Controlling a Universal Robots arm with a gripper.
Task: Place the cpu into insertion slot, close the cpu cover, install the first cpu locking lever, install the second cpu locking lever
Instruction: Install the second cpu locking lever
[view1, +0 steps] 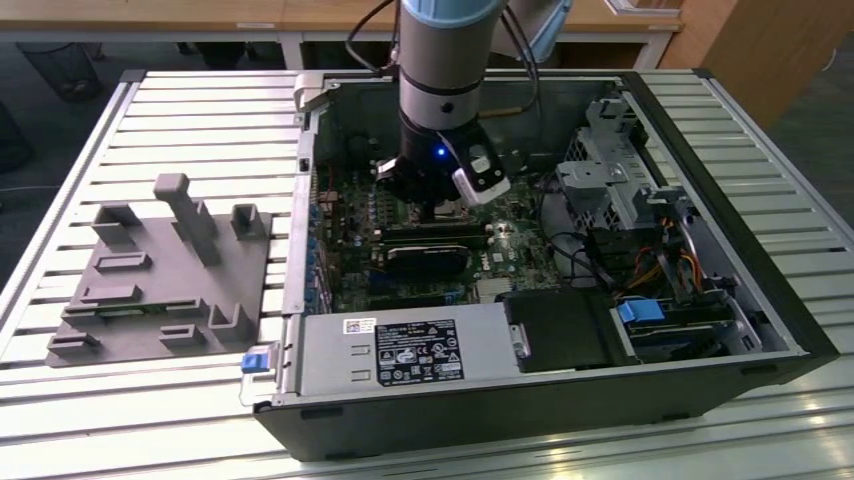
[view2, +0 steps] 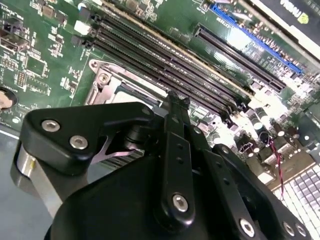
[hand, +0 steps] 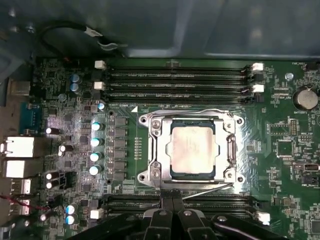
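Slatted metal table (view1: 160, 120) bears an open computer case (view1: 747, 300), wooden furniture (view1: 747, 40) behind.

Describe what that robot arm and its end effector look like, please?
The arm is a thick grey tube with a pale blue band on top and black cables running alongside it. Lower down sit a small blue light and a white-edged block. The end effector is matt black, built from flat linked bars held by silvery screws.

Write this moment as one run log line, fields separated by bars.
cpu: seated in insertion slot | cpu cover: closed over it | end effector: at socket edge, beside a lever wire
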